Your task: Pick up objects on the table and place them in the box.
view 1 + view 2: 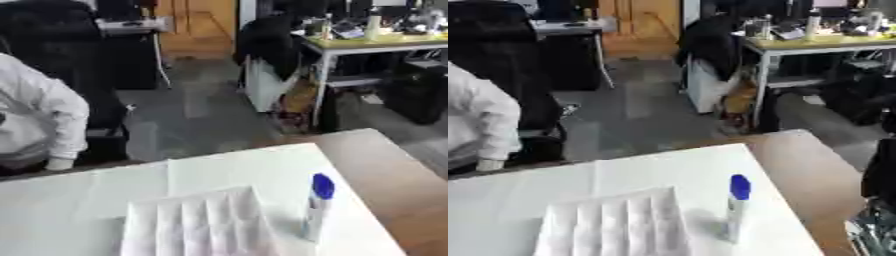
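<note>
A white tube with a blue cap (318,210) stands upright on the white sheet, right of centre. Just left of it lies the white box (197,227), low and ribbed into several rows, running off the bottom edge of the view. In the right eye view, a dark part of my right arm (880,175) shows at the right edge. Below it, a blurred grey and silver piece that may be the right hand (874,231) sits in the lower right corner, well right of the tube. My left hand shows in neither view.
The white sheet (79,200) covers most of a brown wooden table (398,185), whose bare wood shows along the right side and far corner. Beyond the far edge are grey floor, a yellow-topped desk (376,42) and dark chairs.
</note>
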`<state>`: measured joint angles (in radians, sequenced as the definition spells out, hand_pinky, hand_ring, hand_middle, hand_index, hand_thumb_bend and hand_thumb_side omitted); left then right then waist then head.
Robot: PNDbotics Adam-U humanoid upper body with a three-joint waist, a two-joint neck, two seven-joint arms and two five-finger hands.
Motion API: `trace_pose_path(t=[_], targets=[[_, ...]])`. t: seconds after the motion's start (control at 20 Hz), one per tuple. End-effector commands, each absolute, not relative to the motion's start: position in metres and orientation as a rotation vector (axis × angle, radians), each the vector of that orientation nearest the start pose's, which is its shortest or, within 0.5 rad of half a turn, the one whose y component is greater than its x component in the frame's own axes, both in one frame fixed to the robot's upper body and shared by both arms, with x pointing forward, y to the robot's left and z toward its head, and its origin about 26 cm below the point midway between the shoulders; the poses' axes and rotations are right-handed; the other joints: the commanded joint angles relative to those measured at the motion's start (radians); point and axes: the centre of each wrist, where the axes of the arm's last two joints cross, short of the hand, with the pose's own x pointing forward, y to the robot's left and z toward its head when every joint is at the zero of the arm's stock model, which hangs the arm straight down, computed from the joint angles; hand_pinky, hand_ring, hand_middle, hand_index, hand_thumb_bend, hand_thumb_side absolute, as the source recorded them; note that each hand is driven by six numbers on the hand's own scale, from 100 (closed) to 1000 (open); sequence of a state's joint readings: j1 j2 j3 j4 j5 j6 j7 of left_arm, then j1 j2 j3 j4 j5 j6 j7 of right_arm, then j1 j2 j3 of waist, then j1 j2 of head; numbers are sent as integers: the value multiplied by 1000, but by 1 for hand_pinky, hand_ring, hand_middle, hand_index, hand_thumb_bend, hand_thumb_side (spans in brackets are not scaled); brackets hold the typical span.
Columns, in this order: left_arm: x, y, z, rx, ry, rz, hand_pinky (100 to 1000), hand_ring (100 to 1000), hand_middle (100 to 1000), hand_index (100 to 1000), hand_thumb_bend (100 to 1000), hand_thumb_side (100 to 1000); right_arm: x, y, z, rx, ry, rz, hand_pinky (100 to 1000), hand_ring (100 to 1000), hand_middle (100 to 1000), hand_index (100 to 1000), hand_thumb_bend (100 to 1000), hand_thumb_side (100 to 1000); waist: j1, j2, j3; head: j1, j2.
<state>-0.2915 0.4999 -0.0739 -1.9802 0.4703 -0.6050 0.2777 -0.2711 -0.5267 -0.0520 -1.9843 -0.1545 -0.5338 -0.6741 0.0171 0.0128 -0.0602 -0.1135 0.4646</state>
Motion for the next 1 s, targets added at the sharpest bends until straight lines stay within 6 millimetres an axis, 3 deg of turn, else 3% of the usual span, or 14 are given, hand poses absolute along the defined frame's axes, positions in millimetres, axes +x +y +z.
trace_pose_path(t=[0.05,0.35,0.45,0.55,0.85,1.0], targets=[[297,274,212,418,3473,-99,654,694,805,873,519,1000,294,-305,227,197,3233,640,323,474,463,617,100,835,0,-9,0,25,18],[297,274,212,416,3472,-99,655,695,805,873,519,1000,293,-305,226,236,3258,614,354,510,474,640,100,856,1,-10,1,42,45],[297,274,212,413,3472,-99,656,695,806,873,519,1000,292,-310,227,372,3295,525,397,562,505,661,100,903,2,-10,6,42,45],[297,274,212,411,3472,-108,658,698,806,873,517,1000,291,-316,229,614,3327,398,430,605,526,689,113,932,2,-12,13,33,48],[296,275,211,408,3479,-109,655,695,805,872,519,1000,291,-318,238,1295,3371,43,531,721,610,818,473,1000,-2,-19,19,-13,51],[296,275,209,406,3486,-102,653,693,805,872,521,1000,296,-320,241,1562,3377,-179,611,772,670,855,566,998,-2,-21,20,-28,52]])
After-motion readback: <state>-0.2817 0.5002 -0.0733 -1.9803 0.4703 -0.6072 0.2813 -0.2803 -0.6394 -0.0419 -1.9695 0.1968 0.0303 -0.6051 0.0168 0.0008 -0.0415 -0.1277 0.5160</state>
